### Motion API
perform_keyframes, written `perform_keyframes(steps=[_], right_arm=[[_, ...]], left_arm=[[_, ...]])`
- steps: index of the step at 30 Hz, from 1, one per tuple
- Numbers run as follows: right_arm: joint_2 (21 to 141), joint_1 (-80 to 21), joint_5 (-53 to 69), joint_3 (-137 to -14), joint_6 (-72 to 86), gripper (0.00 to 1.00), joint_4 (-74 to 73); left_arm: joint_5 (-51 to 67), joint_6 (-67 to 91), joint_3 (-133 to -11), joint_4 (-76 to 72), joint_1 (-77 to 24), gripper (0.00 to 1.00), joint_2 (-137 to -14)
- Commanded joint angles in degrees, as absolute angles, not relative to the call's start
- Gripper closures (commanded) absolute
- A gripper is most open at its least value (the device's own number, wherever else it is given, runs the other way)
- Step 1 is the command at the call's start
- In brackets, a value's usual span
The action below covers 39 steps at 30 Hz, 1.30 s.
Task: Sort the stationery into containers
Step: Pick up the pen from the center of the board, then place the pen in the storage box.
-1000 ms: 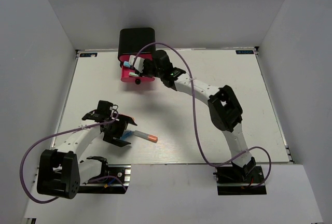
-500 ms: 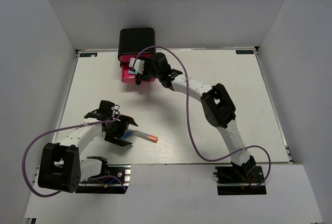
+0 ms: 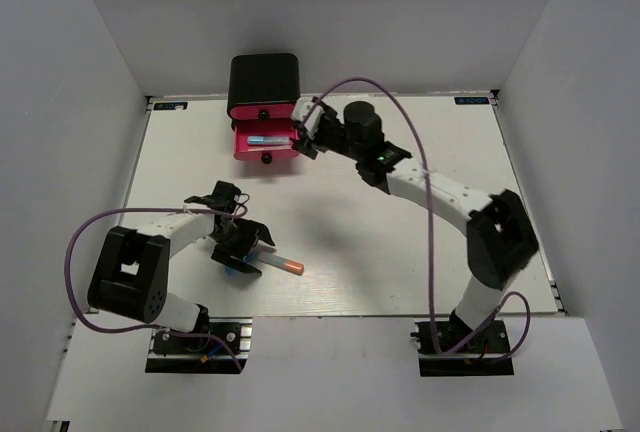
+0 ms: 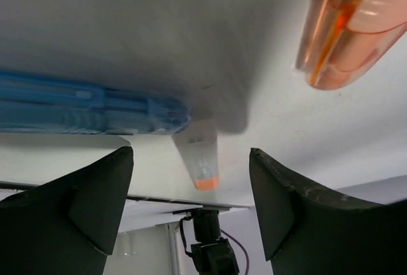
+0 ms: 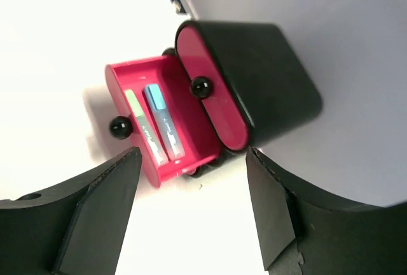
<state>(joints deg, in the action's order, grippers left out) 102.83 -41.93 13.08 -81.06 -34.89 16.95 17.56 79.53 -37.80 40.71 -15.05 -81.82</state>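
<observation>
1. Top view: black cabinet (image 3: 265,77) at 11 o'clock, its pink drawer (image 3: 250,150) pulled out. Right gripper (image 3: 305,128) is spread and empty at the drawer's 3 o'clock. Left gripper (image 3: 243,244) is spread and empty by the grey orange-tipped marker (image 3: 282,264) at 7 o'clock.
2. Left wrist: blue pen (image 4: 82,106) at 9 o'clock, translucent orange capsule (image 4: 353,27) at 1 o'clock. All look smooth, rigid and probably light, apt to roll. Grasp mid-barrel.
3. Right wrist: two pens (image 5: 164,125) lie in the glossy drawer.
</observation>
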Motion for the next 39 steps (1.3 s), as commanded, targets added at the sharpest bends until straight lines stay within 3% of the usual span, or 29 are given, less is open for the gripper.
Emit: perform_keyframes(steps=[1,7,11,17,22,26,27,29,32,39], right_arm=[[94.0,-41.0,16.2,-73.7,-30.1,0.27,23.6],[82.6,-40.2,18.5,-59.5,-27.1,0.26,26.4],[76.8,-39.1,19.8,-54.7,-24.7,0.26,27.2],[71.7,-38.1,19.7,-48.8,-23.6,0.26,26.9],[68.5,-37.1,20.3,-41.9,-23.9,0.25,23.5],[66.4,-36.3,22.1,-38.5,-23.4,0.41,22.2],[65.5,-36.0,22.7,-38.1,-23.1,0.56,22.0],[64.8,-35.9,22.8,-36.9,-22.9,0.73,21.3],[63.2,-35.6,22.9,-35.2,-22.9,0.77,20.2],[62.1,-35.6,22.2,-34.5,-23.3,0.78,18.8]], left_arm=[[14.4,79.5,-41.3,43.5,-16.2,0.17,-84.0],[12.0,75.7,-44.6,47.4,-18.8,0.28,-92.2],[10.6,74.4,-47.1,48.4,-20.6,0.43,-95.5],[10.1,72.5,-53.4,48.4,-22.4,0.75,-96.4],[7.0,70.7,-66.1,47.8,-21.7,1.0,-94.3],[3.4,68.3,-76.3,45.1,-20.7,1.0,-94.3],[1.3,68.3,-78.0,45.1,-20.7,1.0,-94.3],[-0.5,67.7,-82.7,44.3,-20.0,1.0,-95.8],[-3.0,70.9,-87.8,42.2,-18.7,1.0,-97.1],[-10.1,78.5,-86.7,33.3,-16.1,1.0,-97.2]])
